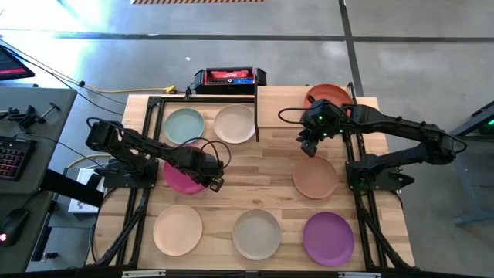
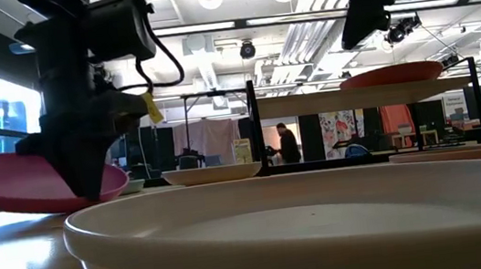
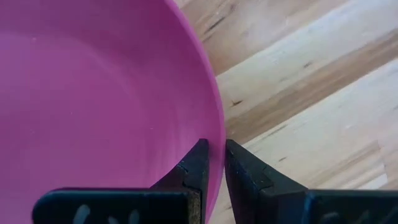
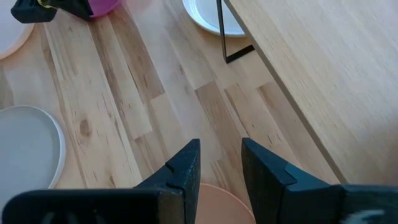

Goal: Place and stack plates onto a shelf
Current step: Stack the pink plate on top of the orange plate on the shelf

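The magenta plate lies left of the table's middle, and my left gripper is shut on its right rim. My right gripper hangs open above the table, over the far edge of the tan plate, with nothing between its fingers. The shelf stands at the far right and carries the orange-red plate. The teal plate and the cream plate rest on the table inside a black frame at the far left. My left gripper holds the magenta plate's rim at the plate's right side, pinched with one finger inside the plate and the other outside. The fingers come from above, pointing down. In the low view the plate sits tilted; whether it is clear of the table I cannot tell.
Along the near edge lie the peach plate, the pale grey plate and the purple plate. A red and black box sits behind the table. Bare wood shows in the table's middle.
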